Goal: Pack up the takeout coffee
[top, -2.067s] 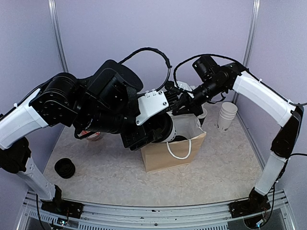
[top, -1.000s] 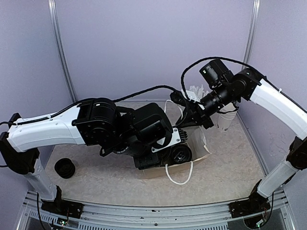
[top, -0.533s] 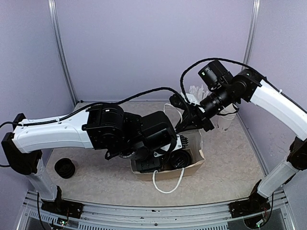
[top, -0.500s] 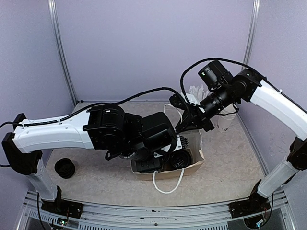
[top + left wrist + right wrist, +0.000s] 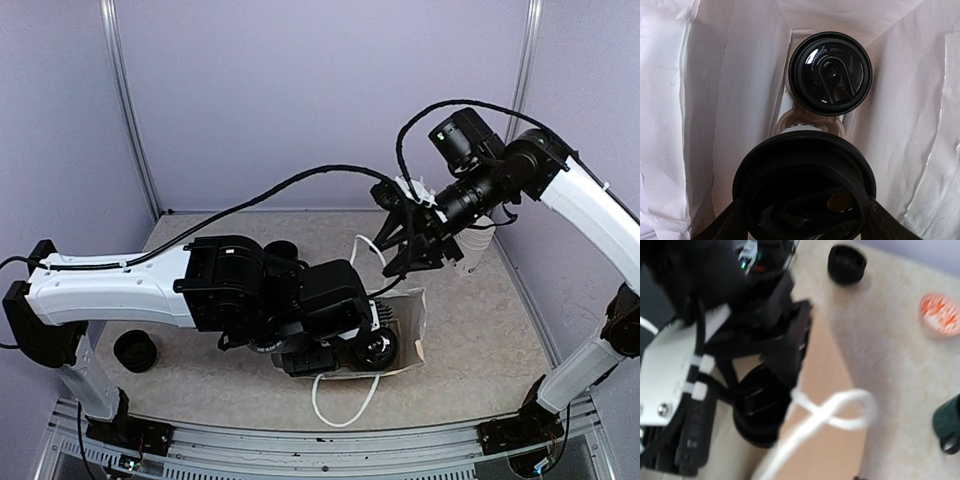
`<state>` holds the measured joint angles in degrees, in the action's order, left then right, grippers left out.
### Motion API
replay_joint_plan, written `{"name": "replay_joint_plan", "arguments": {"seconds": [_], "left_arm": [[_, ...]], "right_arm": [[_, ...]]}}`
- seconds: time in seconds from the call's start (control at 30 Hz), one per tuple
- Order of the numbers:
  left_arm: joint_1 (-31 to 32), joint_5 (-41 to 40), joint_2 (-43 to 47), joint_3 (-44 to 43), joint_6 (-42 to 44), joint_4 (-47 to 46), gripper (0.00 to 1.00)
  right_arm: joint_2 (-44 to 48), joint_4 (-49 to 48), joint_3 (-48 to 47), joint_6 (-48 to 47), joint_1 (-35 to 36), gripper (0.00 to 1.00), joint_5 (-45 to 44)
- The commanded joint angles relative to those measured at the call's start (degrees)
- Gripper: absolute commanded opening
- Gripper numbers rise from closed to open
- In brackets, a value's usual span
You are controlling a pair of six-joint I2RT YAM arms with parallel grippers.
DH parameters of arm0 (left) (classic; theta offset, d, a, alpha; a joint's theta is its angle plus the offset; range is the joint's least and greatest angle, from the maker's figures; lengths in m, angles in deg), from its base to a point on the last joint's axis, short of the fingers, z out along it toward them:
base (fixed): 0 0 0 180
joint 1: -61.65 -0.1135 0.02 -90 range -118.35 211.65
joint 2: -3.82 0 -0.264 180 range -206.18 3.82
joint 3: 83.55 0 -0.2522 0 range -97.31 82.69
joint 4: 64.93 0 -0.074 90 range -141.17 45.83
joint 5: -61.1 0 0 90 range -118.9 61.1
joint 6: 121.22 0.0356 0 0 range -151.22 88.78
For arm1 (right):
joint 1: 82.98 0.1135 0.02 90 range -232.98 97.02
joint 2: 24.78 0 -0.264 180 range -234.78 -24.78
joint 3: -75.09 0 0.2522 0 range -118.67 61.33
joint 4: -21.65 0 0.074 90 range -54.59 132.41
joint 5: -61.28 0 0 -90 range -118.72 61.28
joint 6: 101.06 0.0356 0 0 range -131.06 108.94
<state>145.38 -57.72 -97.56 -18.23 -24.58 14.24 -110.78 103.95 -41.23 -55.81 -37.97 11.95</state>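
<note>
Presently, a lidded cup [image 5: 805, 195] sits inside the paper bag [image 5: 725, 100] with its black lid facing the left wrist camera. It is pinched at the rim by the left gripper [image 5: 802, 225], one finger on each side. A second lidded cup [image 5: 830, 73] lies just beyond it, deeper in the bag and clear of the fingers. From above, the bag stands upright on the table [image 5: 480, 330], with the left gripper buried in its mouth. The right gripper [image 5: 402, 255] hangs above the bag's far end, near a white rope handle [image 5: 365, 248]. Its wrist view is blurred; its fingers are opening.
</note>
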Motion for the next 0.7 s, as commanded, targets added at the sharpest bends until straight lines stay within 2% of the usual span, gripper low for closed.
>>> {"name": "replay_joint_plan", "arguments": {"seconds": [0.0, 0.1, 0.27, 0.5, 0.67], "left_arm": [[3.01, -2.23, -0.60, 0.80, -2.98, 2.59, 0.61], [4.42, -2.12, -1.11, 1.92, -4.78, 3.52, 0.60], [5.42, -3.59, -2.32, 3.77, -7.12, 5.04, 0.58], [7.39, -7.01, -2.75, 3.98, -8.83, 3.91, 0.59], [8.49, -10.46, -0.03, 6.55, -8.44, 0.58, 0.59]], "right_arm": [[3.11, 1.06, -4.51, -1.41, -3.92, 0.46, 4.81], [2.39, -2.77, -3.77, 0.72, -6.85, 0.44, 5.04], [-1.64, -9.20, 0.63, 3.66, -7.67, 0.44, 2.21], [-11.39, -15.51, 3.27, 9.24, -7.67, 0.45, -2.52], [-17.87, -18.29, 4.44, 9.65, -7.71, 0.45, -5.53]]}}
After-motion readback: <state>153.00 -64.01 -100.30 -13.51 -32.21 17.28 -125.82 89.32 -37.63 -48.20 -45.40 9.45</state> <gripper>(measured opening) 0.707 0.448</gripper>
